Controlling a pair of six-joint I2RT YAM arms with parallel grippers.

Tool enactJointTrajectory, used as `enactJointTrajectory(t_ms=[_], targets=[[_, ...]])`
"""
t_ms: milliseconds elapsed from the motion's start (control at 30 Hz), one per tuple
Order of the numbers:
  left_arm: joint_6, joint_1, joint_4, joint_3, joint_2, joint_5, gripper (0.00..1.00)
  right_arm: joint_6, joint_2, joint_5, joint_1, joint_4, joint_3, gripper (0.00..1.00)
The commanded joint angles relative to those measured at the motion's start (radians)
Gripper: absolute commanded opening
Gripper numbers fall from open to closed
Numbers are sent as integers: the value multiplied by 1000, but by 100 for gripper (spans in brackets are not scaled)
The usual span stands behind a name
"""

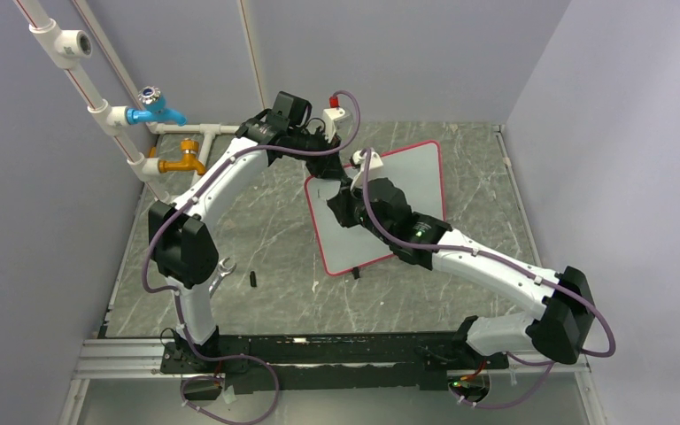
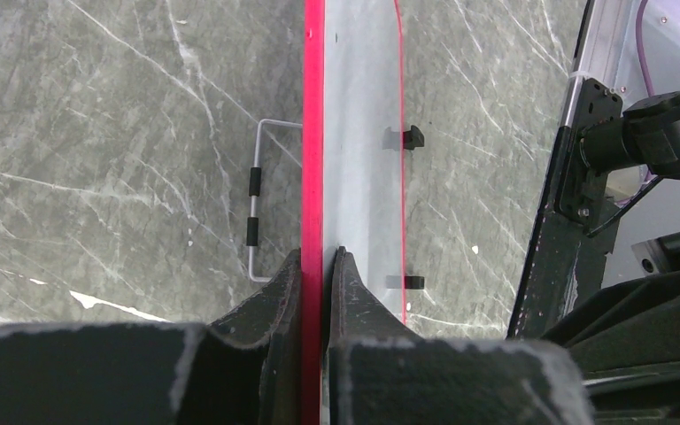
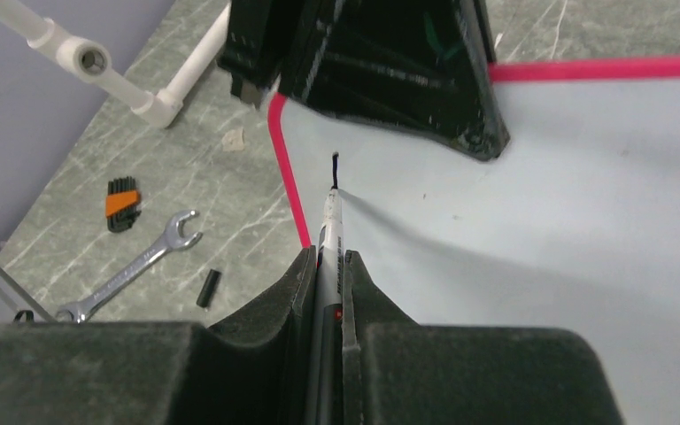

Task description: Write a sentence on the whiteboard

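Two grips mattered. From above, the whiteboard (image 1: 407, 177) stood skewed on the table, with my left gripper (image 1: 323, 146) at its far left corner and my right gripper (image 1: 347, 186) just beside it, over the board. In the left wrist view, my left jaws pinched the red rim (image 2: 312, 133) edge-on. In the right wrist view, my right jaws clamped the marker (image 3: 328, 226), which pointed straight ahead, its tip touching the board at one short black stroke (image 3: 335, 168). I judged the blank room for the sentence lay to the right.
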Motion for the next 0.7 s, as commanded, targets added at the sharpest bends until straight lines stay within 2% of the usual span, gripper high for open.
enactJointTrajectory(t_ms=[0, 200, 667], targets=[[111, -20, -63, -33, -7, -179, 0, 34, -43, 32, 20, -23, -47, 0], [110, -20, -65, -30, -6, -177, 0, 69, -68, 49, 48, -52, -83, 0], [115, -23, -68, -33, -11, -186, 0, 44, -95, 100, 70, -76, 38, 0]])
